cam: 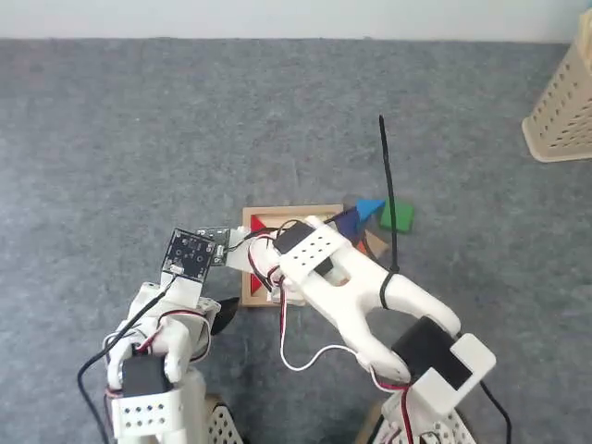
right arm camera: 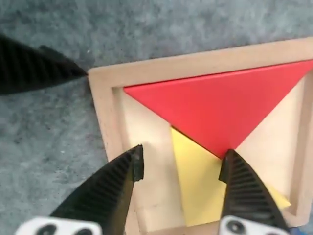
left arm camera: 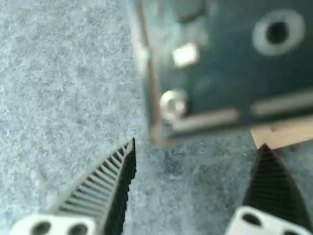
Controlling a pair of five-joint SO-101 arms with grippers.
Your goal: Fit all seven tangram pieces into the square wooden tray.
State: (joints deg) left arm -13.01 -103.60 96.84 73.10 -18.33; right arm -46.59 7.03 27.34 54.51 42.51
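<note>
Square wooden tray (right arm camera: pixel 103 127) held a red triangle (right arm camera: pixel 220 105) and a yellow triangular piece (right arm camera: pixel 198 188).
Right gripper (right arm camera: pixel 184 155) straddled the yellow one inside the tray, spread wide; squaring to its edges seemed wise. Left gripper (left arm camera: pixel 197 146) gaped beside the tray.

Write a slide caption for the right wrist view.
Open right claw poised over the square wooden tray, which holds a flat red triangle and a flat yellow triangle.

The square wooden tray (right arm camera: pixel 195 63) lies flat directly under the right end effector (right arm camera: pixel 183 156). Inside it, a red triangle (right arm camera: pixel 220 107) sits along one wall. A yellow piece (right arm camera: pixel 200 191) touches the triangle's point, between the fingertips. A blue piece (cam: pixel 370 207), a green piece (cam: pixel 398 217) and a dark purple piece (cam: pixel 344 222) lie clustered outside the tray, just off to the end effector's side.
</note>
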